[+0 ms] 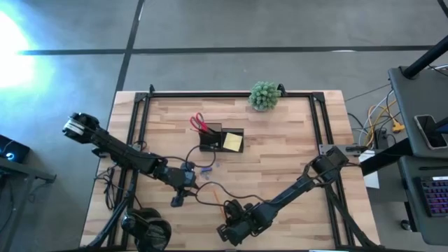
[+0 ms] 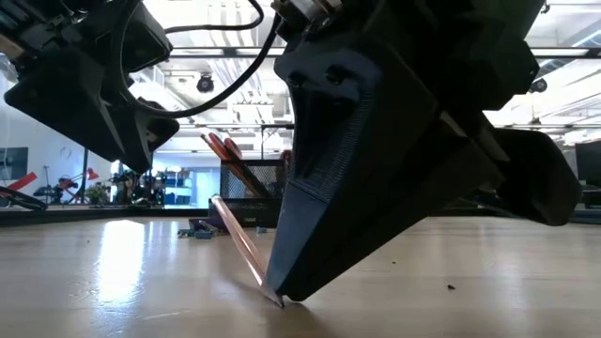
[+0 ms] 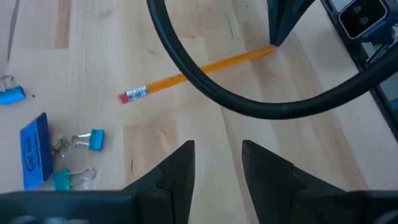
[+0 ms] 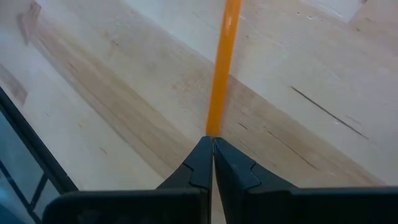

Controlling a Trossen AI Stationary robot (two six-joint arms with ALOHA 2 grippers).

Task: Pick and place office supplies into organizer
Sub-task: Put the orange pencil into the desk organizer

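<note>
The right gripper (image 4: 212,144) has its jaws pinched shut on the tip of the orange pencil (image 4: 221,68), low against the worktop (image 4: 112,74) near its front edge. The pencil runs straight away from the jaws, its long axis continuing their line, with the pink eraser end (image 3: 128,96) farthest off; in the low view it slants up from the wood. The left gripper (image 3: 216,163) hovers just beyond that eraser end, jaws partly open and empty. The black organizer (image 1: 220,141) sits well apart toward the worktop's middle, red-handled scissors (image 1: 199,124) standing in it and a yellow sticky-note pad (image 1: 233,142) in its right side. The pencil is slim and smooth; small blue binder clips (image 3: 93,139) lie nearby
</note>
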